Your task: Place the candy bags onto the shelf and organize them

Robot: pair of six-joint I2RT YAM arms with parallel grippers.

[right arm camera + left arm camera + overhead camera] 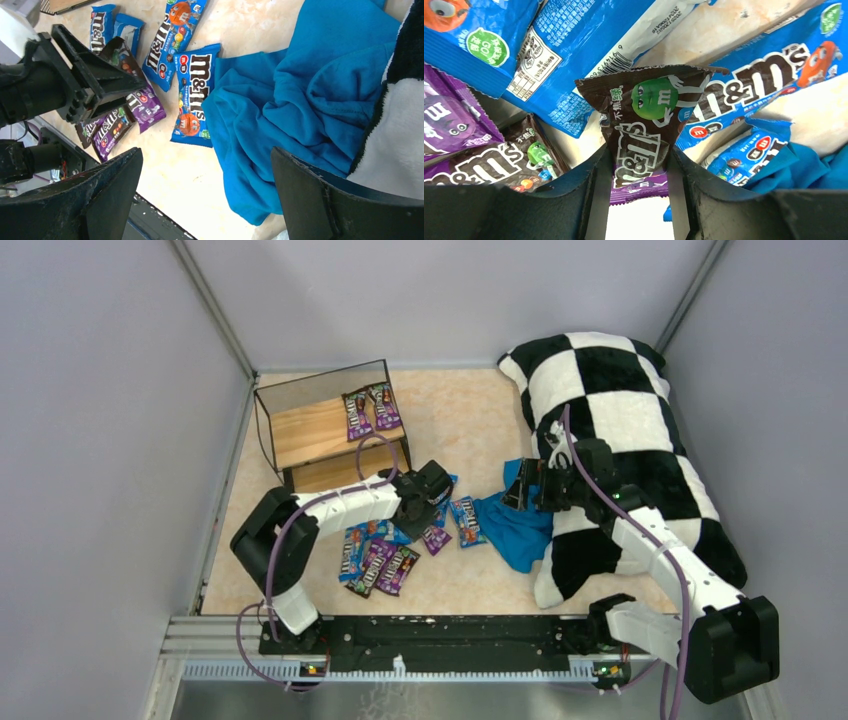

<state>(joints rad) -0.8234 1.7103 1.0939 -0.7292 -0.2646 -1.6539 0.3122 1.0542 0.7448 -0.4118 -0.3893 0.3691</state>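
Left hand (pixel 638 167) around half-hidden brown packet (pixel 650 107)

Glossy plastic candy bags (pixel 378 562), wooden shelf (pixel 312 432), soft blue cloth (pixel 520 525).

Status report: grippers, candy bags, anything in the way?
Left gripper part open around a brown bag, right gripper open above blue cloth. Two bags on shelf top, others loose on table. Cloth touches one blue bag.
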